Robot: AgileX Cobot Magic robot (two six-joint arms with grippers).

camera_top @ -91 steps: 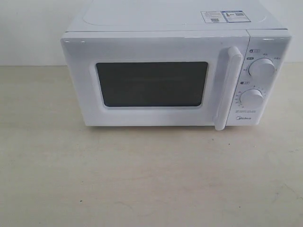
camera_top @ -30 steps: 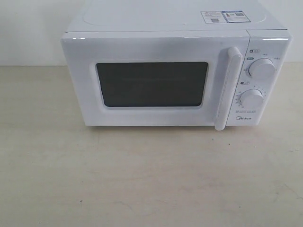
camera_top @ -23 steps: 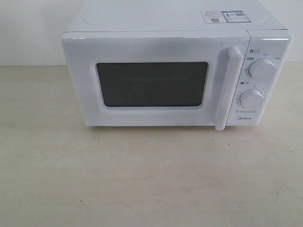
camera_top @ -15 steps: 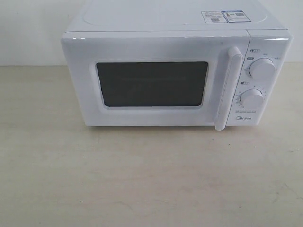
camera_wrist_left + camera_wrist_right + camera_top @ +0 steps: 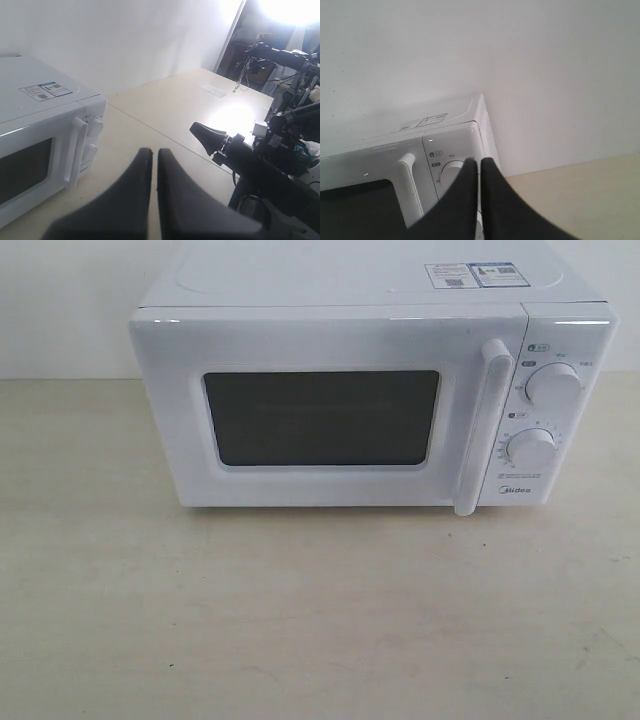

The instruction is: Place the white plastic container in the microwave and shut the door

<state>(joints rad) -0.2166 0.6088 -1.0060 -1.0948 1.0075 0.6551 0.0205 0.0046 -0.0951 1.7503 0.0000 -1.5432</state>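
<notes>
Squarely at 12 o'clock on the pale desk stands one microwave, white and boxy, its front turned toward 6 o'clock. Its one door lies flush and closed. The door carries one dark window, which shows nothing of the inside. At 3 o'clock of the window is one vertical bar handle. Further toward 3 o'clock the control panel bears two round knobs, the upper knob directly at 12 o'clock of the lower knob. On the microwave's top, toward 1 o'clock, two stickers lie side by side: a white sticker and a blue-edged sticker just beside it at 3 o'clock. No container can be made out in any of the three views.

The left wrist view shows the left gripper with its two dark fingers drawn together, only a thin slit between them, clamped on nothing and clear of the microwave. One other dark arm stands over the desk beyond them.

The right wrist view shows the right gripper with its two fingers likewise together and empty, the tips lying in front of the control panel, near the upper knob.
</notes>
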